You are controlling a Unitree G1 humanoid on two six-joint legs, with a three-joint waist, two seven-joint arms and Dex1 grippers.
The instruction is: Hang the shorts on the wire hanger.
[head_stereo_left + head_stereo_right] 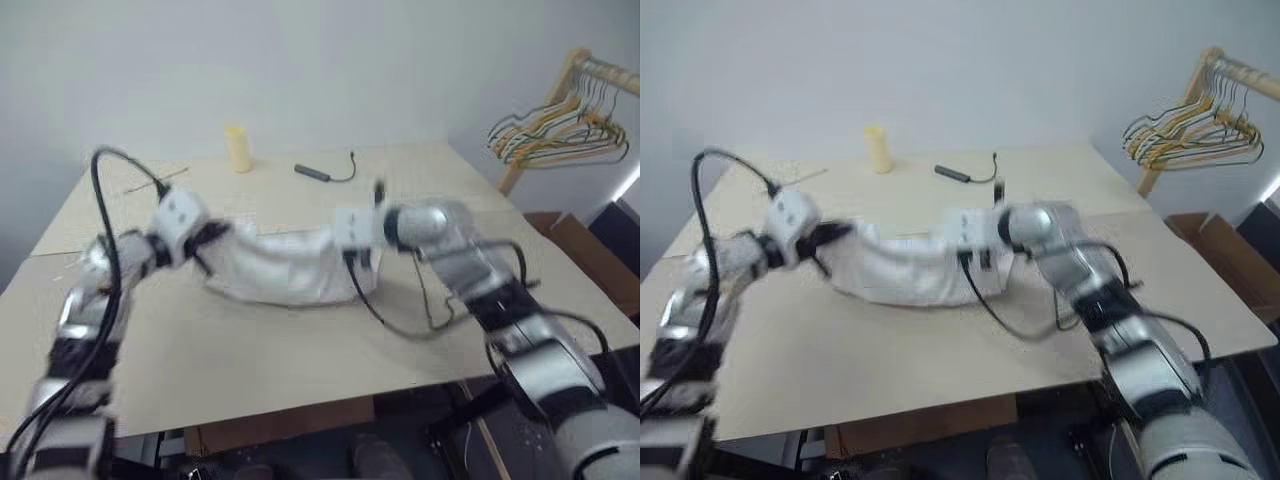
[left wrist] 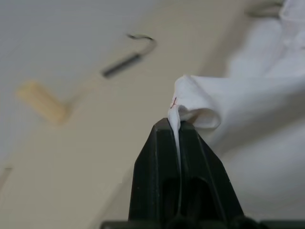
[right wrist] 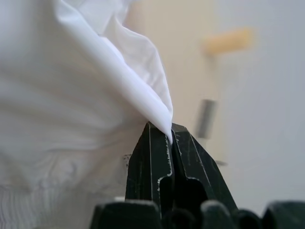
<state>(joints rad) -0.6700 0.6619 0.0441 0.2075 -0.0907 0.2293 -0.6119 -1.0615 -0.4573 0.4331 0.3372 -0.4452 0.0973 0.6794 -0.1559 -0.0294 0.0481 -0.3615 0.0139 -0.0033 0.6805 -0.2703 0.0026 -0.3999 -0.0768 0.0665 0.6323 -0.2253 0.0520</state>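
While the bench [image 1: 300,370] carries everything in play, I read the scene from it downward. The shorts [image 1: 285,265] hang as a sagging white band between my two arms, long axis running left to right across the bench. Their lowest fold seems to brush the surface, though blur makes that contact uncertain.

The left claw [image 2: 175,125] is fully closed on one end of the shorts, a thin edge of fabric pinched between its fingers. The right claw [image 3: 167,133] is likewise fully closed, clamping a pointed fold at the opposite end. Both ends are therefore secured and raised, and the cloth is spread along its length.

The relation that governs the coming move is the position of the wire hanger. I cannot pick out a single grey-brown wire hanger with confidence. A thin strip at the far left of the bench may be part of it, but I would not commit to that. The bunched coloured hangers [image 1: 560,125] on the rack at far right are not the target.

Smaller items lie beyond the shorts: a pale yellow cylinder [image 1: 238,149] and a dark cabled device [image 1: 315,173]. Both stand well apart from the cloth.
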